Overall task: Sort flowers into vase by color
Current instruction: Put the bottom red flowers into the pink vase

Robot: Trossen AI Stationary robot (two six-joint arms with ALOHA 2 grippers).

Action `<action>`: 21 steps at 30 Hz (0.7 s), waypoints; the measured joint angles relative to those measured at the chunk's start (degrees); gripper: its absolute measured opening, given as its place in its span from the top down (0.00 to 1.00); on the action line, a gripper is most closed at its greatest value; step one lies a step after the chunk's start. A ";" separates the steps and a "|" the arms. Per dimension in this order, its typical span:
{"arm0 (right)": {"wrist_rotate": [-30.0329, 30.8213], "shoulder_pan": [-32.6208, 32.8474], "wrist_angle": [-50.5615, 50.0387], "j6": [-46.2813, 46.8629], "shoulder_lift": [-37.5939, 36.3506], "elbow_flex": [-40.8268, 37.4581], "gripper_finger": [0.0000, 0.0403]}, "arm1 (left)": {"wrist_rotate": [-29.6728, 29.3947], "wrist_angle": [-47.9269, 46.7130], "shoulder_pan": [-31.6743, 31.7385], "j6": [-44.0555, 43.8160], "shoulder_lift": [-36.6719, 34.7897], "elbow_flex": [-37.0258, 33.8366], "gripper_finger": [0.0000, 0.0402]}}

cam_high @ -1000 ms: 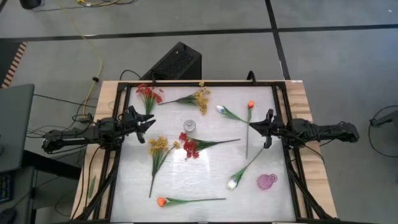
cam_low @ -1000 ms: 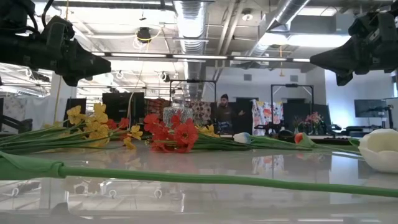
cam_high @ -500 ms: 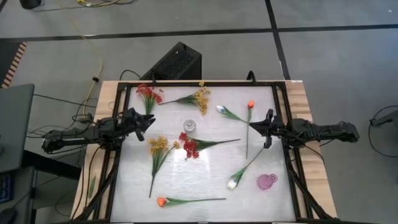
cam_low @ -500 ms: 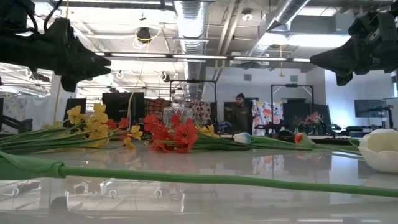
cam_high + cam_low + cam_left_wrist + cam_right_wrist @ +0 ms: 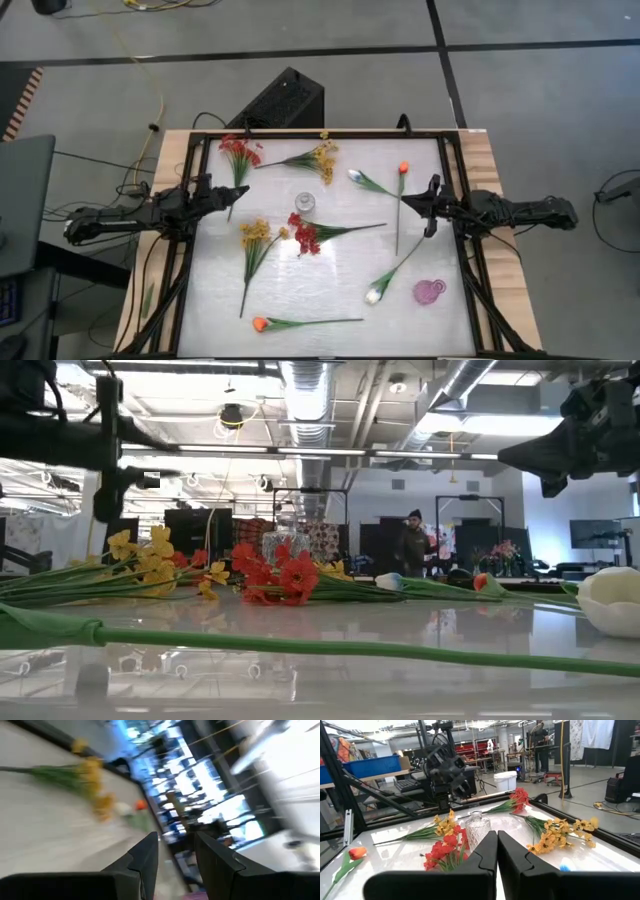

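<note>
The flowers lie scattered on the white table. Red sprays [image 5: 238, 150] [image 5: 304, 236], yellow sprays [image 5: 322, 158] [image 5: 254, 234], orange tulips [image 5: 403, 168] [image 5: 260, 324] and white tulips [image 5: 355, 177] [image 5: 373, 295] all rest flat. A small clear glass vase [image 5: 304, 202] stands mid-table, and a pink vase [image 5: 430, 291] sits front right. My left gripper [image 5: 233, 192] hovers at the left edge, fingers [image 5: 145, 855] slightly apart and holding nothing. At the right edge my right gripper [image 5: 408, 205] is shut and empty, pointing at the glass vase [image 5: 477, 831].
A black frame [image 5: 320, 134] rims the table. A long green stem [image 5: 300, 645] crosses the front of the low view, with a white bud [image 5: 610, 600] at its right. A person [image 5: 412, 545] walks in the room behind.
My left gripper has turned. The right arm has stayed put. The person in the background has walked to the right.
</note>
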 joint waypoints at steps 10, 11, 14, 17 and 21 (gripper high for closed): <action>8.63 -1.31 27.35 3.01 1.99 0.25 0.91 | -2.29 7.70 0.03 20.65 10.22 11.37 0.71; 8.25 -1.67 28.93 3.49 2.88 0.95 0.91 | -1.87 7.48 0.00 22.15 12.18 12.89 0.71; 5.69 -2.27 28.70 5.13 6.29 3.60 0.91 | -0.98 7.45 0.04 25.14 17.89 16.63 0.71; 4.11 -2.32 28.66 8.66 12.29 6.88 0.91 | -0.78 4.00 0.04 28.95 22.88 20.10 0.71; 0.51 -2.37 28.34 13.85 23.22 12.16 0.93 | 3.21 -5.03 0.04 33.98 27.76 24.81 0.71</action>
